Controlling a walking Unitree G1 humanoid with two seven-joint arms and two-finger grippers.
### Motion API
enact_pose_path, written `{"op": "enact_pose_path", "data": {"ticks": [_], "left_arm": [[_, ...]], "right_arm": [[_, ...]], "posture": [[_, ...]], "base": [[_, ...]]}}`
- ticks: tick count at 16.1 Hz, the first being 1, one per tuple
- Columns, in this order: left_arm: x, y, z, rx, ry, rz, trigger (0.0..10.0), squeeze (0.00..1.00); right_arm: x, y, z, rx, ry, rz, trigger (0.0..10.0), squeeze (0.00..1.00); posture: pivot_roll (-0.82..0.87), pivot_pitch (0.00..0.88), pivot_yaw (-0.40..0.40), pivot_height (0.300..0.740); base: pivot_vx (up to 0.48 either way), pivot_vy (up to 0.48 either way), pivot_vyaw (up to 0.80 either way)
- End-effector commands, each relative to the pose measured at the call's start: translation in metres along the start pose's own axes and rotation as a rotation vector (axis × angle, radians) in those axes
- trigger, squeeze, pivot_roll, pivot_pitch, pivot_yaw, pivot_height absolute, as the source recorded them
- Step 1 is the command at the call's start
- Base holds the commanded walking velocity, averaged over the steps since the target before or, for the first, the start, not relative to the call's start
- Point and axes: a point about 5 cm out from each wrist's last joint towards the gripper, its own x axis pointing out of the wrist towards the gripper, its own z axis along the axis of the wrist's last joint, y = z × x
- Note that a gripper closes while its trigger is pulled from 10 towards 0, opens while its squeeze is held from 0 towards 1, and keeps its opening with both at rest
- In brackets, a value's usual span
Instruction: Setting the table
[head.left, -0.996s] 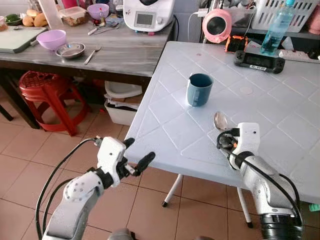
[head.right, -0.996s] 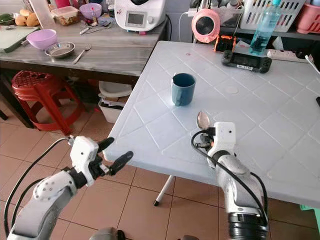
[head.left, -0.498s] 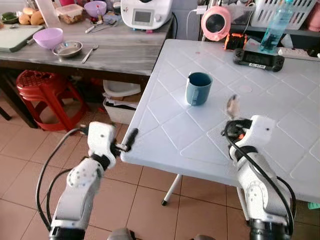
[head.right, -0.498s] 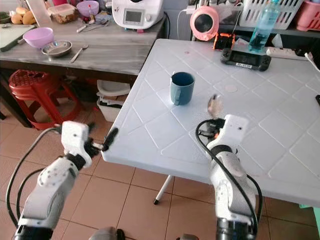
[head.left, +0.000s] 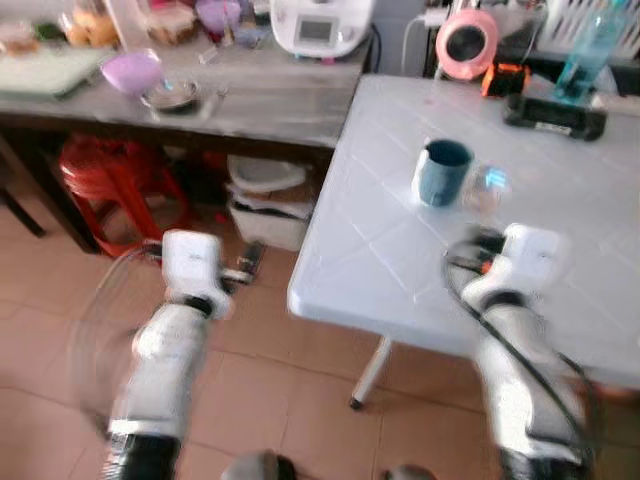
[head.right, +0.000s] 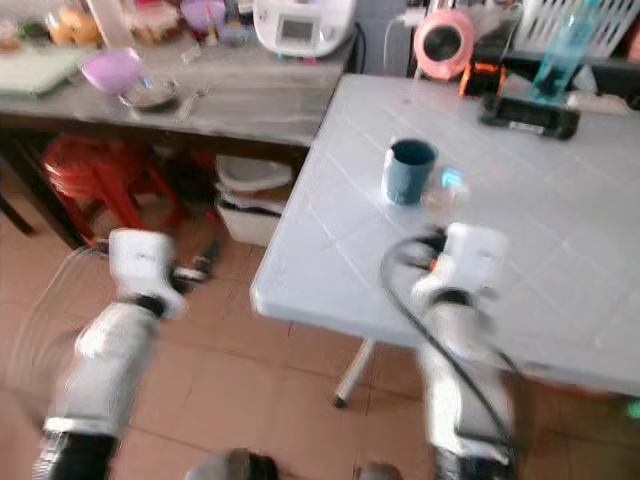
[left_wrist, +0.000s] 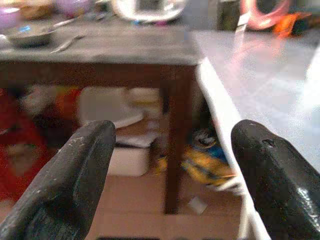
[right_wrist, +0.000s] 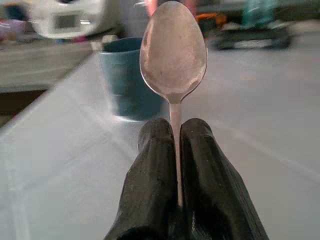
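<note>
My right gripper (right_wrist: 174, 129) is shut on the handle of a metal spoon (right_wrist: 173, 50), which stands upright with its bowl up. It hovers over the white plastic table (head.left: 400, 270), just in front of and to the right of a blue mug (head.left: 443, 172) that stands upright there. In the blurred eye views the spoon (head.left: 487, 187) shows right beside the mug. My left gripper (left_wrist: 172, 150) is open and holds nothing. It is low, off the table's left edge, and faces the gap under the wooden table (head.left: 250, 100).
The wooden table carries a purple bowl (head.left: 132, 70), a metal bowl (head.left: 172, 95) and a white appliance (head.left: 320, 25). Below it are a red stool (head.left: 105, 165) and a white bin (head.left: 265, 195). A controller (head.left: 555, 112) and a bottle (head.left: 590, 45) stand at the white table's far side.
The camera has swung and the eye views are now blurred. My right gripper has carried the spoon up and forward to the mug. My left arm has moved beside the table edge.
</note>
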Motion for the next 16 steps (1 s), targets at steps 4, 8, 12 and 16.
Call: {"op": "enact_pose_path", "data": {"ticks": [4,8,12,16], "left_arm": [[0.0006,0.0052,0.0016,0.043,-0.016,0.017,10.0,0.00],[0.0007,0.0013,-0.0019,0.051,-0.007,0.017,10.0,0.00],[0.0025,0.0016,-0.0027,0.051,-0.002,0.012,10.0,0.00],[0.0052,0.0012,-0.0010,0.070,-0.005,0.023,10.0,0.00]], "right_arm": [[-0.0006,0.0080,0.0100,0.000,-0.060,0.017,10.0,0.00],[-0.0022,0.0102,0.0049,-0.012,-0.053,0.022,10.0,0.00],[0.0013,0.0083,0.0068,-0.033,-0.072,0.017,10.0,0.00],[0.0030,0.0086,0.0067,-0.031,-0.076,0.024,10.0,0.00]], "posture": [[-0.05,0.000,0.016,0.740],[-0.05,0.000,0.022,0.740],[-0.05,0.000,0.026,0.740],[-0.05,0.000,0.026,0.740]], "base": [[0.000,0.462,0.00],[0.352,0.323,0.00],[0.448,0.000,0.00],[0.470,0.000,0.00]]}}
